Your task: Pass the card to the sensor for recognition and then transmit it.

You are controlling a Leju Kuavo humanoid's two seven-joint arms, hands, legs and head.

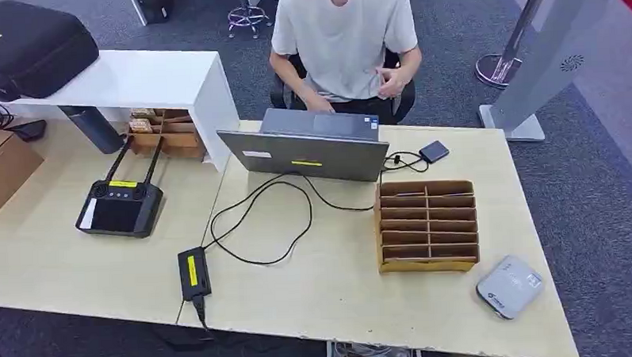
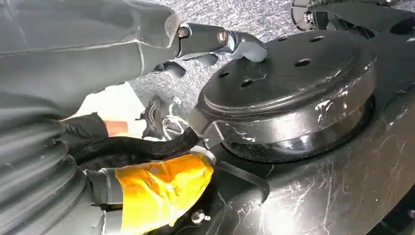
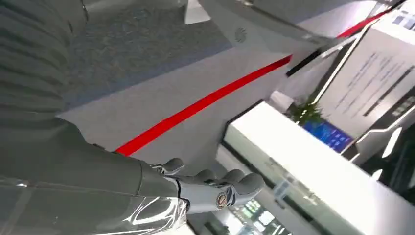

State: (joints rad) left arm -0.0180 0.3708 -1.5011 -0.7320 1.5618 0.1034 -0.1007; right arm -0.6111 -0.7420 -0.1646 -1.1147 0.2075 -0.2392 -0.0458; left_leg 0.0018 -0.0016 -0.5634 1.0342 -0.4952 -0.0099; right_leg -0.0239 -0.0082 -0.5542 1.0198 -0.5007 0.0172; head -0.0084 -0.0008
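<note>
Head view takes in a pale table (image 1: 78, 266) with a cardboard sorter (image 1: 427, 225) of slotted compartments on the right half, its slots looking bare from this angle; no card can be made out in them or anywhere else, so where the card lies I cannot tell. Just beside the sorter, toward the table's near right corner, sits a small grey box (image 1: 509, 285), probably the sensor. A laptop (image 1: 305, 151) stands mid-table with a person (image 1: 344, 42) seated behind it; a black power brick (image 1: 194, 272) and its looping cable lie in front, a black controller (image 1: 119, 207) well to the left. Left hand (image 2: 205, 44) hangs low, fingers loosely apart and holding nothing; right hand (image 3: 205, 188) likewise hangs off to the side, fingers extended, nothing gripped. Judgement: the task has not begun. To do the first step well, locate the card before reaching, bring the right arm up over the table edge, keep well off the cable loop, and approach the sorter from above so its dividers are not knocked.
</note>
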